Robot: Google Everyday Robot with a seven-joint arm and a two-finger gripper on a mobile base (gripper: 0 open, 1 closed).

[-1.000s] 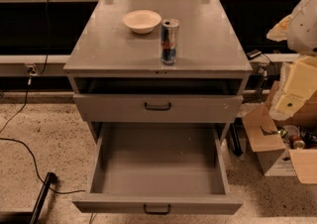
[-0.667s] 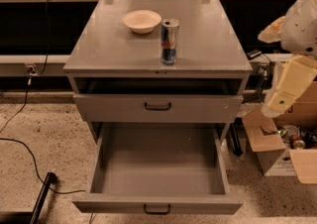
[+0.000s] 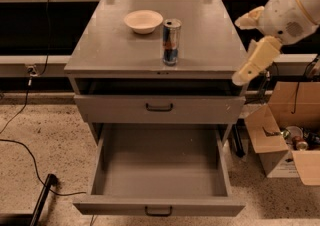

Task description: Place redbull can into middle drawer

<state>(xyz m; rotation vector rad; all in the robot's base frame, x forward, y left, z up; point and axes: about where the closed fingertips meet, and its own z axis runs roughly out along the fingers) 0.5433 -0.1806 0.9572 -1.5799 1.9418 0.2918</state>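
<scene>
The redbull can [image 3: 171, 41] stands upright on the grey cabinet top [image 3: 110, 45], near its front edge, just right of a round cream bowl [image 3: 143, 21]. The middle drawer [image 3: 160, 170] is pulled wide open below, with a plain grey inside that holds nothing and a black bar handle on its front. My gripper [image 3: 245, 47] hangs in the air at the cabinet's right edge, to the right of the can and apart from it. It is open and holds nothing.
Another grey drawer front [image 3: 159, 107] with a black handle sits above the open drawer, slightly pulled out. An open cardboard box [image 3: 280, 145] with small items stands on the floor at the right. Black cables [image 3: 30, 150] lie on the floor at the left.
My arm and gripper have moved to the left, closer to the cabinet's right edge. The can, bowl and drawers have not moved.
</scene>
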